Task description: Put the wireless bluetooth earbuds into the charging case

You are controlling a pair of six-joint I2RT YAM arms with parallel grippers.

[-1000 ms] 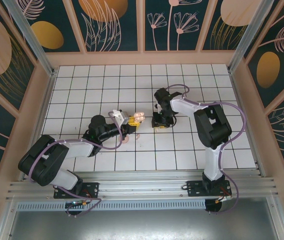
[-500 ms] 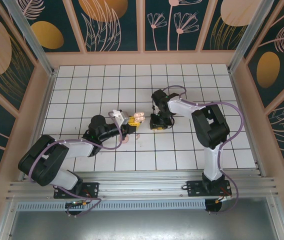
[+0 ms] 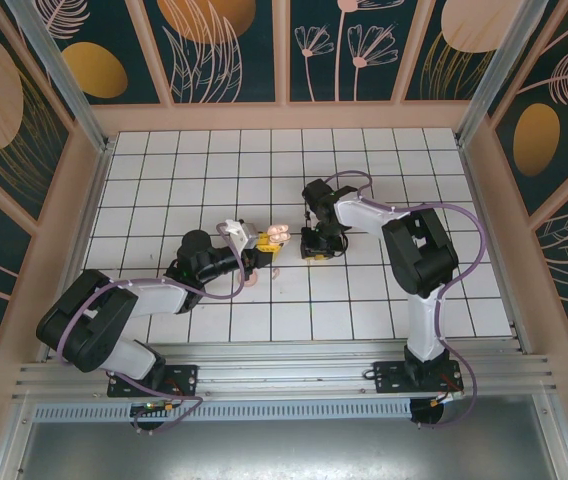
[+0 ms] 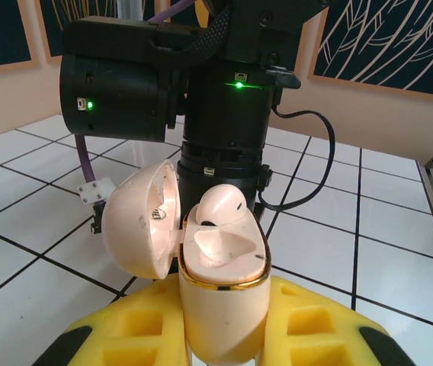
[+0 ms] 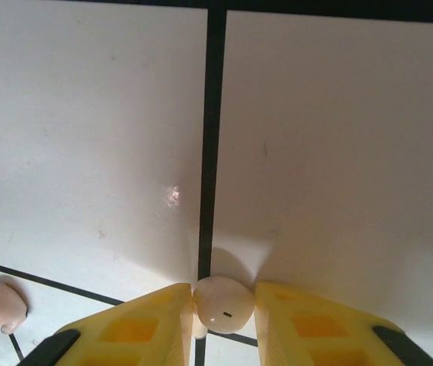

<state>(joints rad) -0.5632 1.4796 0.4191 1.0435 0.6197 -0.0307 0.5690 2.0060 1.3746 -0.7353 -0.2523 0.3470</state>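
My left gripper (image 4: pixel 220 324) is shut on the charging case (image 4: pixel 220 301), holding it upright above the table with its lid (image 4: pixel 136 225) swung open to the left. One pale pink earbud (image 4: pixel 222 206) sits in the far hollow, and the near hollow (image 4: pixel 220 248) is bare. From above, the case (image 3: pixel 278 233) shows at the left gripper (image 3: pixel 264 243). My right gripper (image 3: pixel 314 250) points down at the table just right of it. Its yellow fingers (image 5: pixel 136 324) press both sides of a second earbud (image 5: pixel 222 303) that rests on a black grid line.
A small pink piece (image 5: pixel 5 306) lies on the tile to the left of the right gripper. Another pink bit (image 3: pixel 251 281) lies on the table beside the left wrist. The right arm's black wrist (image 4: pixel 224 91) hangs close behind the open case.
The right gripper has shifted slightly left and its jaws have narrowed onto the earbud on the table. The left arm and the case have not moved.
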